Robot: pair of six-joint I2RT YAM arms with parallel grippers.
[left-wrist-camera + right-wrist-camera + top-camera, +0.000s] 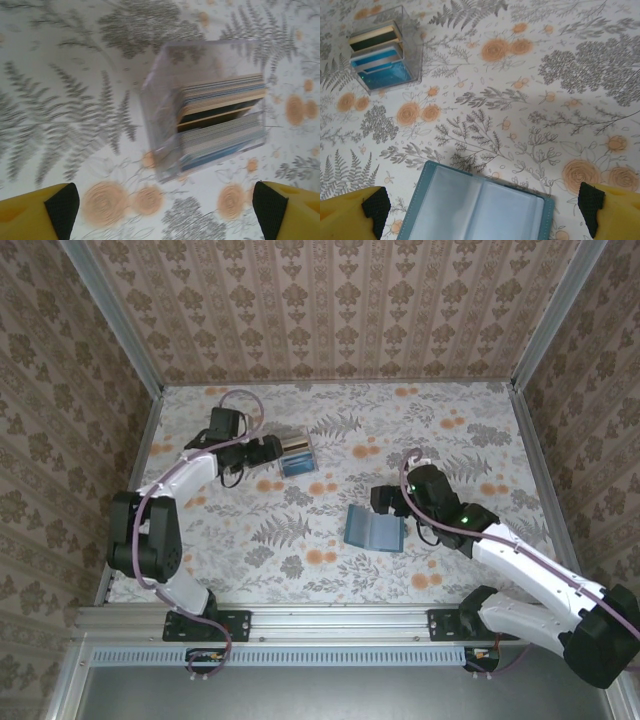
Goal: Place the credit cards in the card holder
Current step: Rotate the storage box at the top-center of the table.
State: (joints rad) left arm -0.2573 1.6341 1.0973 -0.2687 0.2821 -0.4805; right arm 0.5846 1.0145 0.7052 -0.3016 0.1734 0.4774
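Observation:
The credit cards (pixel 222 120) stand stacked on edge inside a clear box (pixel 297 454) at the table's back left; blue, tan and whitish edges show. The cards (pixel 376 55) also sit far off at the upper left of the right wrist view. My left gripper (pixel 165 210) is open just short of the box, nothing between its yellow fingers (pixel 35 212). The teal card holder (pixel 374 529) lies open and flat mid-table, its clear inner pockets (pixel 475 205) facing up. My right gripper (pixel 482 215) hangs open over the holder's far edge, touching nothing.
The floral tablecloth (pixel 470 440) covers the whole table, with metal rails (pixel 532 450) and patterned walls on three sides. Bare cloth lies between the card box and the holder.

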